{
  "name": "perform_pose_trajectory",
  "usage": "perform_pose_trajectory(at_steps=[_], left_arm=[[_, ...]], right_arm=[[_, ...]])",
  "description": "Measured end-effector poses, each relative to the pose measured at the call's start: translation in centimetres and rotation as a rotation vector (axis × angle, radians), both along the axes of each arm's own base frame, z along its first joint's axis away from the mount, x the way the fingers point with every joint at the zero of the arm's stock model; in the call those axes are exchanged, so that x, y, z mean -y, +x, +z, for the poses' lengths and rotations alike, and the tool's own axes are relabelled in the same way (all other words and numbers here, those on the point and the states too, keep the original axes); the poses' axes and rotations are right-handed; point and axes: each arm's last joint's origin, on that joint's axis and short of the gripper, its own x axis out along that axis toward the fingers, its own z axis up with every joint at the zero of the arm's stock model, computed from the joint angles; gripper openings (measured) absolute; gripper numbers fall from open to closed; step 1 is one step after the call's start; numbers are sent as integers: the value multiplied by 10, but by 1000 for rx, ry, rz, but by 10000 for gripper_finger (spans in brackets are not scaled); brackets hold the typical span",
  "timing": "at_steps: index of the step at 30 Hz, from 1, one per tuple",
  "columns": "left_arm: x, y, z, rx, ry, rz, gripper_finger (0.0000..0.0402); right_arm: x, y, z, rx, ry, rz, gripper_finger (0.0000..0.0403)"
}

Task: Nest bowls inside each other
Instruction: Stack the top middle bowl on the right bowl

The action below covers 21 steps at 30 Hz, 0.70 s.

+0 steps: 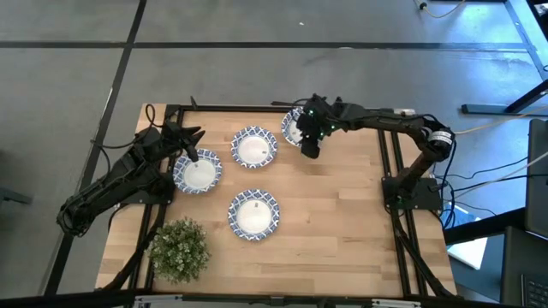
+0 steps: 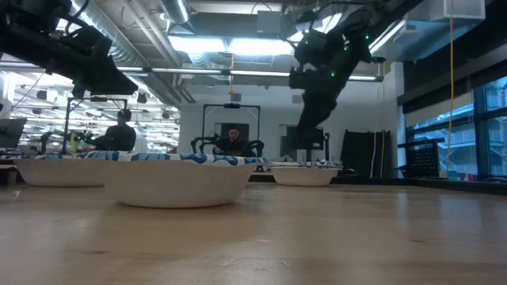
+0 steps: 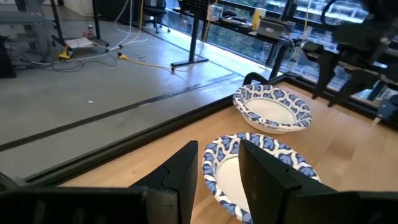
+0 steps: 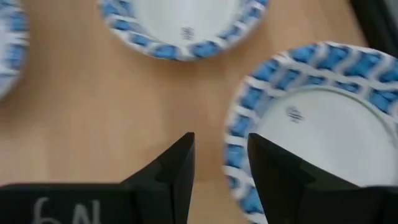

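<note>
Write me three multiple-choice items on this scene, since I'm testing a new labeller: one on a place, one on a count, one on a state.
1. Where is the plant?
A) beside the right arm's base
B) between two bowls
C) at the table edge on the left arm's side

2. How many bowls show from above?
A) four
B) two
C) seven

3. The right gripper is:
A) shut on a lifted bowl
B) open, holding nothing
C) shut on the plant

Key: 1 C, the high view shows it there; 2 A, four patterned rims show; 3 B, its wrist view shows parted fingers with nothing between them.
</note>
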Motion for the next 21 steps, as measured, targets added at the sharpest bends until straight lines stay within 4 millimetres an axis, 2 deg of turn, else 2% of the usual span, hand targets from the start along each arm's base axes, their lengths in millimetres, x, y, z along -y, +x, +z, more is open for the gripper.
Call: perform_pose_trajectory(at_steps=[6, 10, 12, 15, 21], left_arm=[[1, 1, 0, 6, -9, -46, 111], [1, 1, 0, 5, -9, -46, 111], [1, 1, 0, 5, -8, -45, 111], [1, 1, 0, 5, -8, -45, 111], [1, 1, 0, 7, -9, -45, 111]], right_arm=[[-31, 0, 28, 83, -13, 62, 149], [-47, -14, 57, 168, -63, 53, 149], [-53, -26, 64, 180, -96, 12, 149], [-63, -46, 65, 207, -93, -34, 149], [-88, -75, 52, 335, -43, -65, 149]])
